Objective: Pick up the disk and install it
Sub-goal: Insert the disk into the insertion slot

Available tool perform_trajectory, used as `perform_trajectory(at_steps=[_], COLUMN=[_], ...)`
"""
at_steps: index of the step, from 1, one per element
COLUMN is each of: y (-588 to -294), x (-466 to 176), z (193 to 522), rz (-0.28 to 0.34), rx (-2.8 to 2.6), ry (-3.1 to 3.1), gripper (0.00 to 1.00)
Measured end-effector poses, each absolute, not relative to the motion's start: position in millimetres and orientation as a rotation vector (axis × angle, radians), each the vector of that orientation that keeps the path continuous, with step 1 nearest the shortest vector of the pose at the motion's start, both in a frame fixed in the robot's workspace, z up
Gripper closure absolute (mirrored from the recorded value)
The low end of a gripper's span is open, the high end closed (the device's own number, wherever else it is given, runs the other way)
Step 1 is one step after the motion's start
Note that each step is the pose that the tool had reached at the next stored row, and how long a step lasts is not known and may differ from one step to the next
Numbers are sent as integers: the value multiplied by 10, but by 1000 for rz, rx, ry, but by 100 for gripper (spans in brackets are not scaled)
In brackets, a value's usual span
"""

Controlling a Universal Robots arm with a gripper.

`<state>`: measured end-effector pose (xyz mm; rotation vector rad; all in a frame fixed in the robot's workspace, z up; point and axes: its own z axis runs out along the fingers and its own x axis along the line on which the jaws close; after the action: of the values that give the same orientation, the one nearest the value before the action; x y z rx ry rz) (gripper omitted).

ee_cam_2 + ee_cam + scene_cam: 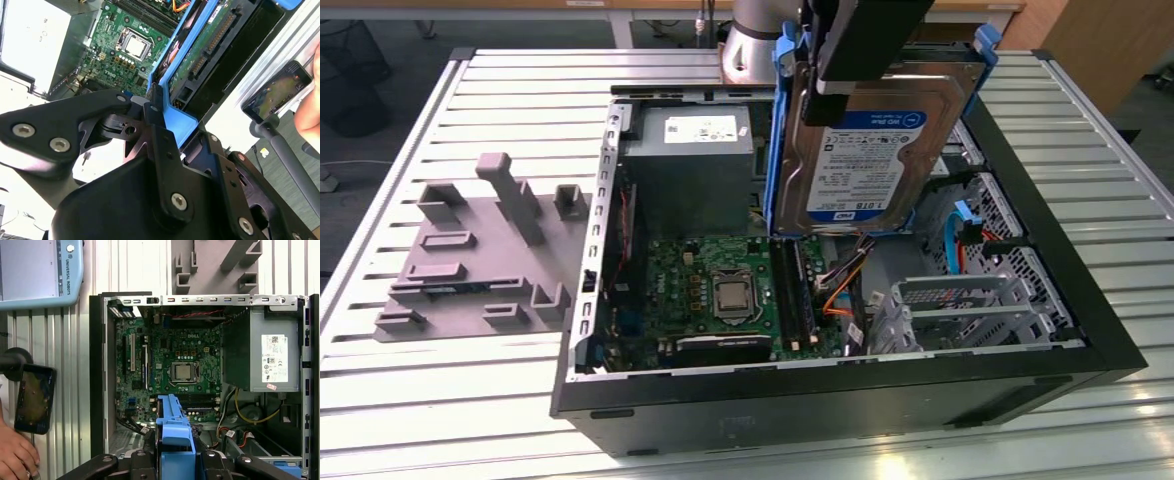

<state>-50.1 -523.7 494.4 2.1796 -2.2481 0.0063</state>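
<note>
The disk (867, 160), a silver drive with a white-and-blue label in a blue plastic frame, hangs on edge above the open computer case (854, 405), over its far right part. My gripper (845, 92) is shut on the disk's upper end. In the second wrist view the black fingers (155, 120) clamp the blue frame, and the disk (200, 55) shows its green circuit side. In the first wrist view the framed disk (175, 432) sticks out from my gripper (175, 460) over the motherboard (175, 370).
Inside the case lie the motherboard (707, 290), a grey power-supply box (691, 160), a metal drive cage (961, 305) and a blue bracket (963, 230). A grey fixture plate (480, 250) sits on the slatted table. A hand (15, 455) and a phone on a stand (34, 397) are beside the case.
</note>
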Motion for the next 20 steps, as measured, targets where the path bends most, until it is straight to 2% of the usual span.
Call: perform_trajectory(at_steps=[20], y=[-5311], x=[-416], z=[4928], rz=[4], rx=[2181], ry=[-2249], gripper=[64])
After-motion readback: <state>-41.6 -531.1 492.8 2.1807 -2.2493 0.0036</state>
